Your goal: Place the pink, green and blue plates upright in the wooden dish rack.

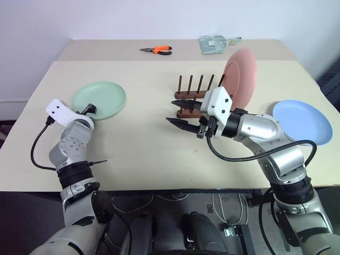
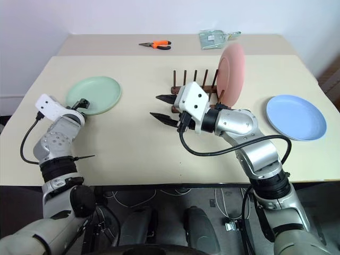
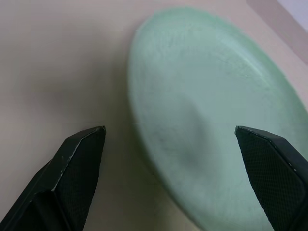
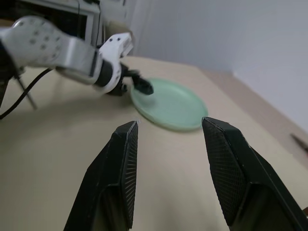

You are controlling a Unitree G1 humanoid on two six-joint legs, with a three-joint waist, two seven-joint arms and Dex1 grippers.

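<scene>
Pink plate (image 1: 240,77): I'm seeing it standing upright in the far end of the wooden dish rack (image 1: 192,95), its lower edge hidden behind my right arm.
Wooden dish rack: I'm getting only its pegs and parts of two rails; the right gripper (image 1: 178,113) is covering some of the near side.
Green plate (image 1: 99,99): it's lying flat on the table (image 1: 149,143), toward my left.
Blue plate (image 1: 302,120): it's lying flat near the right edge, with its near rim cut off by my right forearm.
Left gripper (image 3: 168,139): its fingers are standing wide apart, straddling the green plate's near rim; I think they're just above it, but I can't tell whether they're touching.
Right gripper: it's hanging in front of the rack, fingers parted, nothing between them.
Far table: orange-handled pliers (image 1: 157,50) and a clear dustpan (image 1: 215,43) are lying there.
</scene>
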